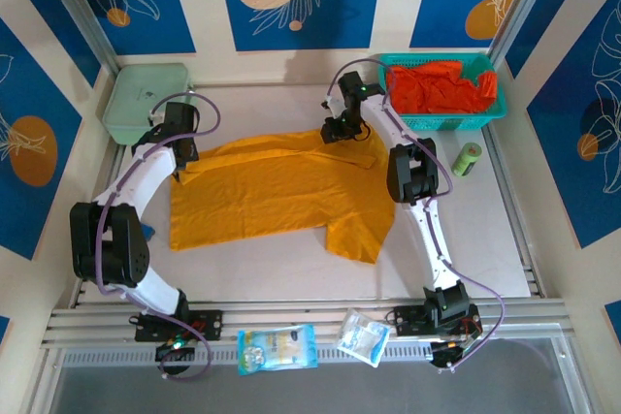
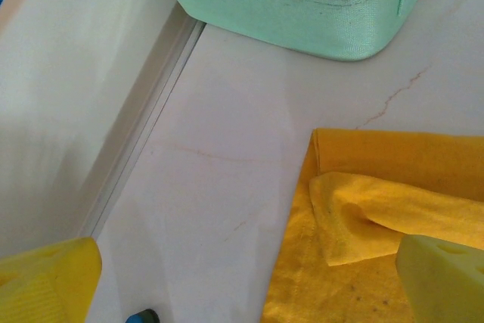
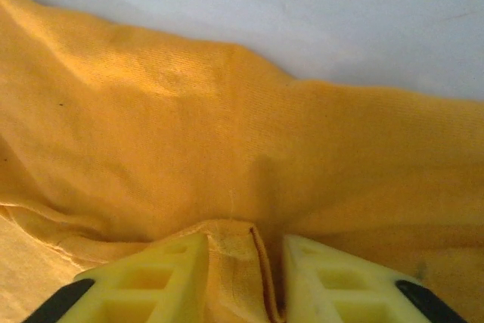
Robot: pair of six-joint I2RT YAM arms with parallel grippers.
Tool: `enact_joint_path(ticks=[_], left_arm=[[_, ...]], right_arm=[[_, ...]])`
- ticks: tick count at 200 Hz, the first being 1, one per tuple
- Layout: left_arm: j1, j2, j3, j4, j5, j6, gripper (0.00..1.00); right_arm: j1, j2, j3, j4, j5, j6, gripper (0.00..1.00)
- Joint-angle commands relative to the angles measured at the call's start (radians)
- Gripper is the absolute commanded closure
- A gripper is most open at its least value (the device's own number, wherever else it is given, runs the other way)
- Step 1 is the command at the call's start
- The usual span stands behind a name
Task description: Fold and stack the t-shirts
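A mustard-yellow t-shirt (image 1: 272, 191) lies spread on the table's middle, one sleeve pointing toward the front right. My right gripper (image 1: 344, 129) is down on its far edge, and in the right wrist view the gripper (image 3: 246, 255) is closing on a raised fold of the yellow cloth (image 3: 242, 134) between its fingers. My left gripper (image 1: 180, 129) hovers over the shirt's far left corner. In the left wrist view it (image 2: 246, 277) stands wide open, with the folded-over shirt corner (image 2: 378, 209) under its right finger. Red-orange t-shirts (image 1: 441, 89) lie bunched in the basket.
The teal mesh basket (image 1: 441, 124) stands at the back right, a pale green lidded box (image 1: 146, 99) (image 2: 302, 5) at the back left. A small green bottle (image 1: 468, 159) lies right of the right arm. Two plastic packets (image 1: 277, 348) (image 1: 364, 338) rest on the front rail.
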Motion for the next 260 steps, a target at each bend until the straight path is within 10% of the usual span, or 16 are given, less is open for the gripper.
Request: enact_joint_path(ticks=[1, 67, 260], left_arm=[[-0.005, 0.006, 0.024, -0.017, 0.012, -0.01, 0.01], [-0.005, 0.001, 0.021, -0.018, 0.015, -0.013, 0.01], [-0.005, 0.006, -0.028, 0.031, 0.042, -0.007, 0.01]], right_arm=[[0.0, -0.017, 0.026, -0.03, -0.042, 0.002, 0.74], [0.01, -0.057, -0.004, -0.039, -0.05, 0.007, 1.0], [0.198, -0.327, -0.427, 0.028, 0.379, 0.595, 0.98]])
